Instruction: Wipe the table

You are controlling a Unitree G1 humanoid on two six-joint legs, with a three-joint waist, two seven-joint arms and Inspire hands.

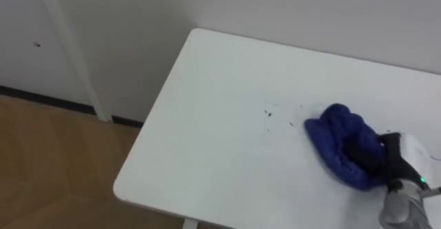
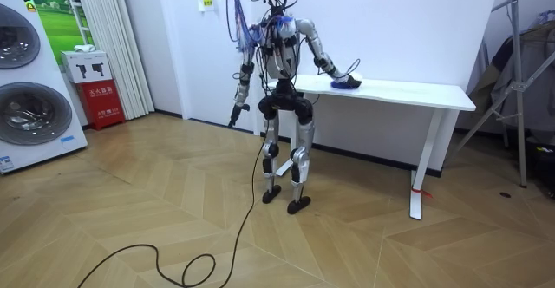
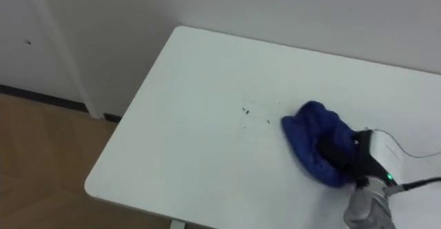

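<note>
Right hand (image 1: 390, 153) is half buried in the cloth (image 1: 339, 141), grip unreadable. Specks (image 1: 270, 112) just left of the cloth are too tiny to identify. Table (image 1: 207, 132) gets cut off right of it.

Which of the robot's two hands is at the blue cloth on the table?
The right hand is half buried in the blue cloth on the white table; the left hand hangs at the robot's side, away from the table.
</note>
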